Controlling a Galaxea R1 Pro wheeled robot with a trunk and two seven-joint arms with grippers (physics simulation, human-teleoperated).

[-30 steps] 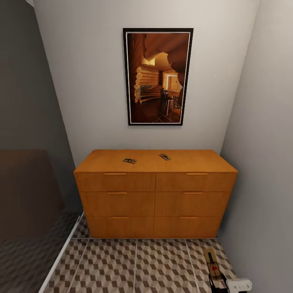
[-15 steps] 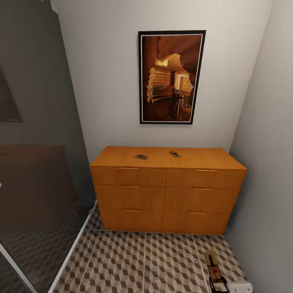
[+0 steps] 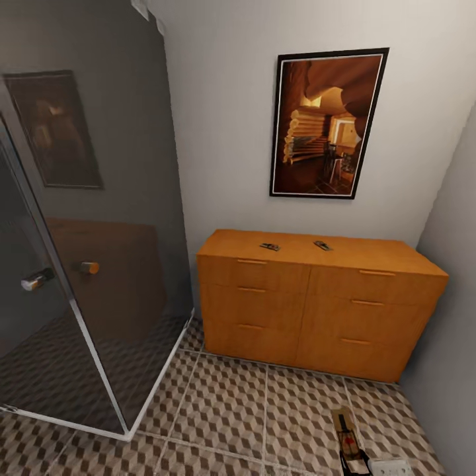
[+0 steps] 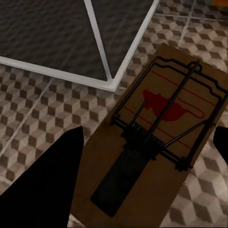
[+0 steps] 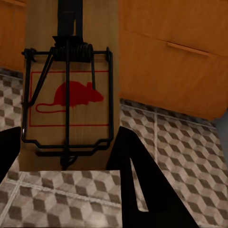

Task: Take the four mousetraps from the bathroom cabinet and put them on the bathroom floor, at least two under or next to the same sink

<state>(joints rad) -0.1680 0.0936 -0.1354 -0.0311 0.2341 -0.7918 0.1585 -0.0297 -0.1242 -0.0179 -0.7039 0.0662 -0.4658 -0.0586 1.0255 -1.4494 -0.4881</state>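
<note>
The orange-brown cabinet (image 3: 311,304) stands against the far wall, with two mousetraps (image 3: 270,246) (image 3: 322,245) lying on its top. In the left wrist view my left gripper (image 4: 147,137) is shut on another mousetrap (image 4: 161,128), held above the cube-patterned bathroom floor (image 4: 42,109). My right gripper (image 5: 69,135) is shut on a further mousetrap (image 5: 71,90) with a red mouse print, facing the cabinet's drawers (image 5: 175,52). The head view shows that trap (image 3: 344,426) sticking out of the right gripper (image 3: 356,463) at the bottom right. The sink is out of view.
A dark glass shower enclosure (image 3: 86,251) with a chrome door handle (image 3: 36,279) fills the left side; its white base frame (image 4: 71,76) runs along the floor. A framed picture (image 3: 327,122) hangs above the cabinet. A grey wall (image 3: 456,317) closes the right side.
The head camera has swung left, so the cabinet and picture sit further right in the picture and the shower glass has come into view. The right gripper still holds its trap.
</note>
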